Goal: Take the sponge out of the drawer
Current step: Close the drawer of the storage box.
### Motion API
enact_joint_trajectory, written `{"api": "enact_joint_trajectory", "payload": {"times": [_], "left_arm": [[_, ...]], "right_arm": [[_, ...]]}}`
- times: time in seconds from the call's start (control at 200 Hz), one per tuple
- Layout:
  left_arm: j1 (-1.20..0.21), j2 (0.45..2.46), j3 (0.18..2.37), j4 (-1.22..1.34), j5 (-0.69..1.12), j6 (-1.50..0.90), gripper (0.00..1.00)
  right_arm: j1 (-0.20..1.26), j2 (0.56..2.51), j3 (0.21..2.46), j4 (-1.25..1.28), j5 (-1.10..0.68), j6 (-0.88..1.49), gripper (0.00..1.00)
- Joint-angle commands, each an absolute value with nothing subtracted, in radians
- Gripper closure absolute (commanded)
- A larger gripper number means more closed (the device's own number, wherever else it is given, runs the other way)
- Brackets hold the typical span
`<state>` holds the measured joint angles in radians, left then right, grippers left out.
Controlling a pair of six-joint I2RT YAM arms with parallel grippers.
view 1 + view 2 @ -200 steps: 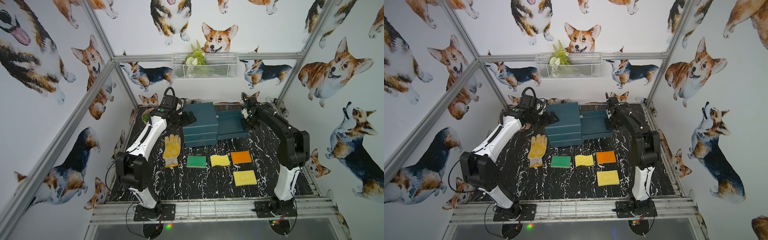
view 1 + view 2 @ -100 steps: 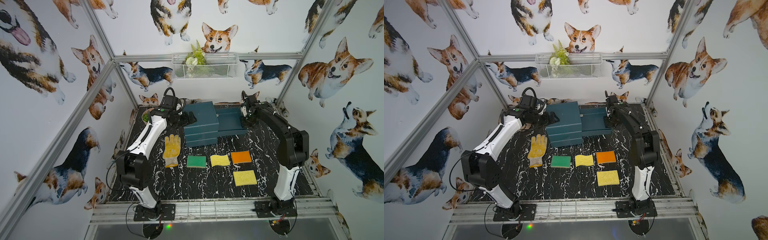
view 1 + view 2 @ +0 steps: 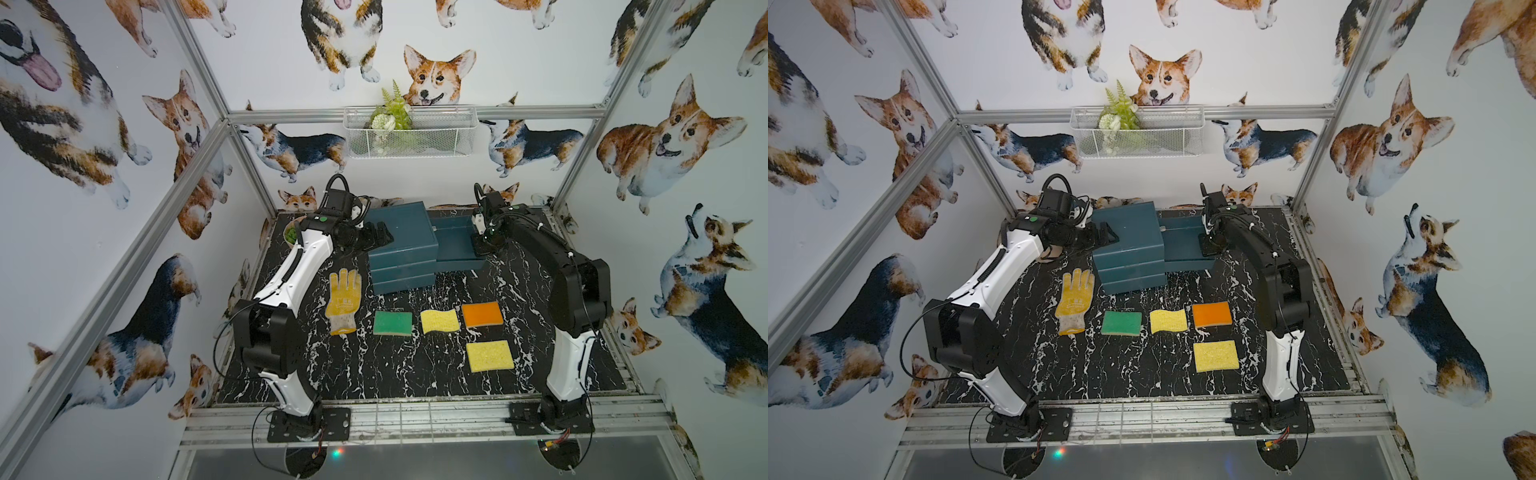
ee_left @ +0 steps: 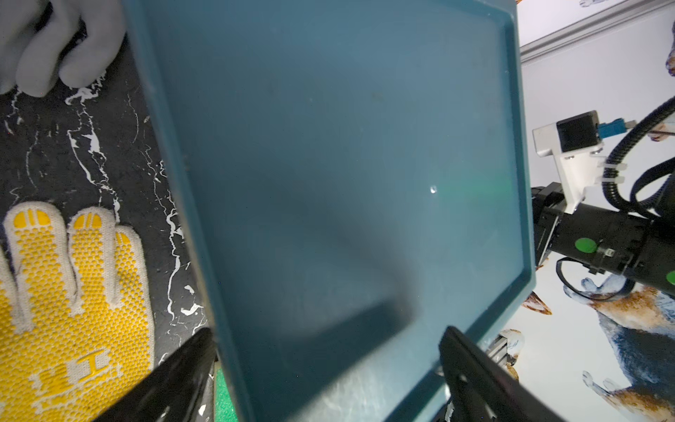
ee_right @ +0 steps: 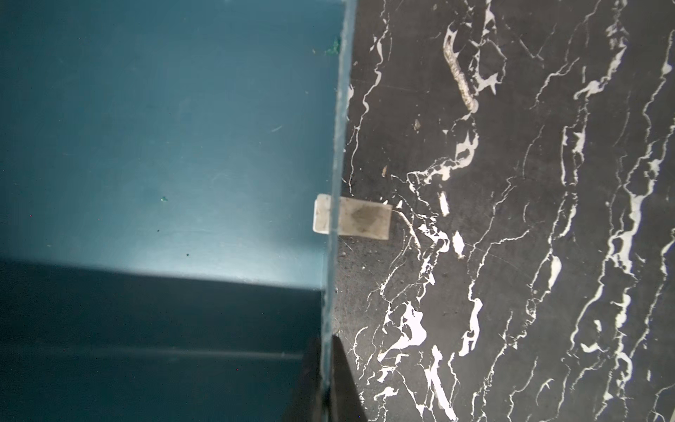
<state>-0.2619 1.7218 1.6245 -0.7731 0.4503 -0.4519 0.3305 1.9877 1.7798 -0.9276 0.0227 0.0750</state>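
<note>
R gripper [image 5: 326, 350] was pinched tight on the front wall of the pulled-out drawer [image 3: 455, 245], one finger inside, one outside, near a white tab [image 5: 352, 218] on that wall. L gripper [image 4: 328, 332] was spread wide, fingers either side of the cabinet [image 3: 401, 232] top at the end away from the drawer; contact unclear. On the table [image 3: 395, 382] in front of the cabinet lay a green sponge [image 3: 392, 323], wavy yellow sponge [image 3: 439, 321] & orange sponge [image 3: 482, 314] in a row, a flat yellow sponge [image 3: 489, 356] nearer the front edge, w/ a yellow glove [image 3: 343, 300] beside the green sponge
</note>
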Motion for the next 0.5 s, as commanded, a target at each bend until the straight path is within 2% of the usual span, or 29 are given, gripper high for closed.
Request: {"api": "enact_joint_trajectory", "payload": {"times": [0.0,0.496], "left_arm": [[-0.258,1.729,1.635,-0.739,0.492,-0.436,0.02],[-0.243,1.758,1.652,-0.732,0.524,-0.425,0.02]], "right_arm": [[0.348,1.993,1.790,-0.908,-0.006,0.040,1.00],[0.473,2.056,1.876,-0.921,0.000,0.094,1.00]]}}
